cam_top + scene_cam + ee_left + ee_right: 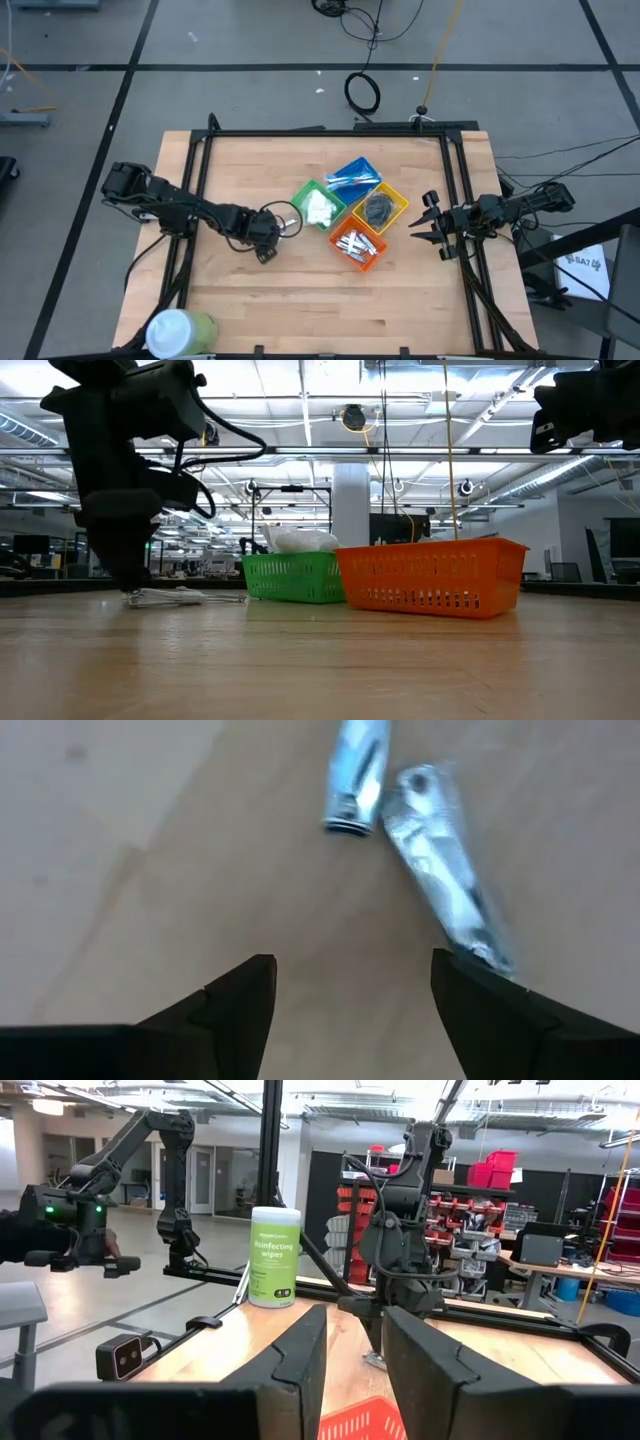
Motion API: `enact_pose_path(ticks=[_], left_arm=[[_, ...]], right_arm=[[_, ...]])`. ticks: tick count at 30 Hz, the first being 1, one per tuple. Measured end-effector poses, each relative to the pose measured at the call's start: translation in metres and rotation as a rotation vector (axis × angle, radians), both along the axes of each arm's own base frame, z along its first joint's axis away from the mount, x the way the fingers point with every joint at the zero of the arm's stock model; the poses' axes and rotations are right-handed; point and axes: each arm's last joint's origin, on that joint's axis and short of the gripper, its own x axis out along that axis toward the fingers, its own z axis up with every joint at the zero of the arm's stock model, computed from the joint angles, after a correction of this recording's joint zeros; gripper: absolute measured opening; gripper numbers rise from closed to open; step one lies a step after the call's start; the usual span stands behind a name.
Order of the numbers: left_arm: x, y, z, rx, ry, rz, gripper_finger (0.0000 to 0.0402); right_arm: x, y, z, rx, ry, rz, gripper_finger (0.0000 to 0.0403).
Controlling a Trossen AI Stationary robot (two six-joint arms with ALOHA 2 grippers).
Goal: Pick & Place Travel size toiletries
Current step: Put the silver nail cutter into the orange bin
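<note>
The surface (300, 290) is pale wood with a smooth, faintly glossy finish, and the two short silver metal pieces (440, 880) lying on it shine like polished steel (one seems wrapped in clear, crinkled film). The orange bin (430, 575) and green bin (293, 576) are perforated matt plastic, and the white packets (320, 208) in the green bin look soft and lumpy. The left end effector (350, 1010) has matt black fingers.

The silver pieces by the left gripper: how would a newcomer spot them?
Start at the four coloured bins mid-table and go to the green bin. Just beyond lies the left gripper over two silver metal pieces, the only toiletries on bare wood.
</note>
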Motion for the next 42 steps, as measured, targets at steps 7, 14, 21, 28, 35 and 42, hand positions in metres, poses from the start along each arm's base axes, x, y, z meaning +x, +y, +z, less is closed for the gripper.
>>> enact_pose_path(ticks=[7,14,21,28,35,42], left_arm=[[0.005,-0.004,0.004,-0.109,-0.021,0.012,0.0242],[0.024,-0.01,0.027,-0.147,-0.109,0.003,0.0224],[0.033,-0.016,0.029,-0.162,-0.145,0.077,0.022],[0.038,-0.016,0.006,-0.159,-0.066,0.177,0.022],[0.044,-0.018,-0.014,-0.155,-0.005,0.179,0.0219],[0.04,-0.017,-0.015,-0.159,0.036,0.161,0.0154]], right_arm=[[0.0,0.0,0.0,0.0,0.0,0.0,0.0091],[0.0,0.0,0.0,0.0,0.0,0.0,0.0091],[0.0,0.0,0.0,0.0,0.0,0.0,0.0091],[0.0,0.0,0.0,0.0,-0.001,0.0,0.0091],[0.0,0.0,0.0,0.0,0.0,0.0,0.0091],[0.0,0.0,0.0,0.0,0.0,0.0,0.0091]])
